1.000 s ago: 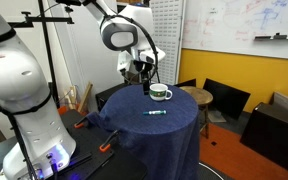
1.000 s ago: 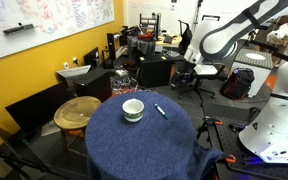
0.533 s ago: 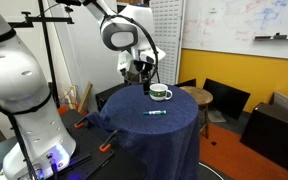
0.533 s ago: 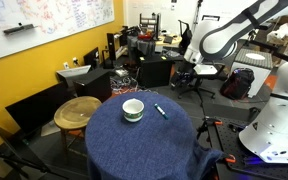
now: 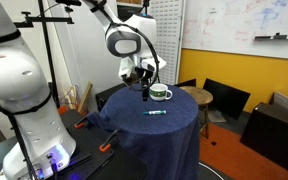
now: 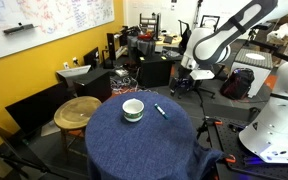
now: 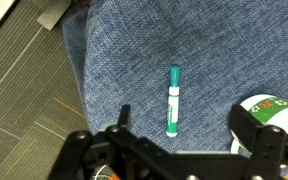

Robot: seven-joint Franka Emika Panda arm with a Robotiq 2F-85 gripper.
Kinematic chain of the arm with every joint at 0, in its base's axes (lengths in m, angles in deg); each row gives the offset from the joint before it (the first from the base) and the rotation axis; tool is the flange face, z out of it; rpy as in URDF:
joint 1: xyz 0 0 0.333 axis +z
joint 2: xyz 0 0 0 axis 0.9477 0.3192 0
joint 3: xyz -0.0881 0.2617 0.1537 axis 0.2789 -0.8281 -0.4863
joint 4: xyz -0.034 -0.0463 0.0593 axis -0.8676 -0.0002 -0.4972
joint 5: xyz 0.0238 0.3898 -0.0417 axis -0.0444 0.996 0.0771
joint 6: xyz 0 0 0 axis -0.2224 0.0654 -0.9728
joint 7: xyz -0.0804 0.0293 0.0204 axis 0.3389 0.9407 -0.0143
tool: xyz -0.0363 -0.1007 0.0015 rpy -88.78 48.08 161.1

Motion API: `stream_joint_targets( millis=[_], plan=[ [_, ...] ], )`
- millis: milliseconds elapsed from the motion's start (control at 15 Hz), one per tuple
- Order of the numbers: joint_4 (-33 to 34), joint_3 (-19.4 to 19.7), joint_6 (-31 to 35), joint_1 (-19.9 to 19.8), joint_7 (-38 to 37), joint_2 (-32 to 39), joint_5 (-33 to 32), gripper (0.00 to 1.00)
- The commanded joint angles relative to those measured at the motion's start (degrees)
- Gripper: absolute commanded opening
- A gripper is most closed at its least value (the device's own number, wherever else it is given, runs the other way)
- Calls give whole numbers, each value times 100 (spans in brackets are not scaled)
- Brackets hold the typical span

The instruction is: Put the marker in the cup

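Wrist view: we see our tool (image 7: pixel 182 128) released, jaws spread and empty, over the blue-draped worktop (image 7: pixel 134 50). The marker (image 7: pixel 172 100) lies flat between the jaws. Just beyond one jaw stands the cup (image 7: pixel 274 108), apart from the marker.

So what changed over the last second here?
The arm dipped slightly, bringing the open tool lower over the cloth. Nothing was grasped or let go. The marker lies where it was on the cloth, and the cup has not moved.
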Motion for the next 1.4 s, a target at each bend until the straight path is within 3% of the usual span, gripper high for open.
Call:
stream_joint_targets(
  millis=[0, 667, 1333],
  plan=[
    [443, -28, 103, 28, -44, 737, 136, 100],
    [1206, -104, 340, 121, -685, 2040, -212, 100],
    [1581, 118, 618, 419, -1592, 2759, -534, 100]
  ],
)
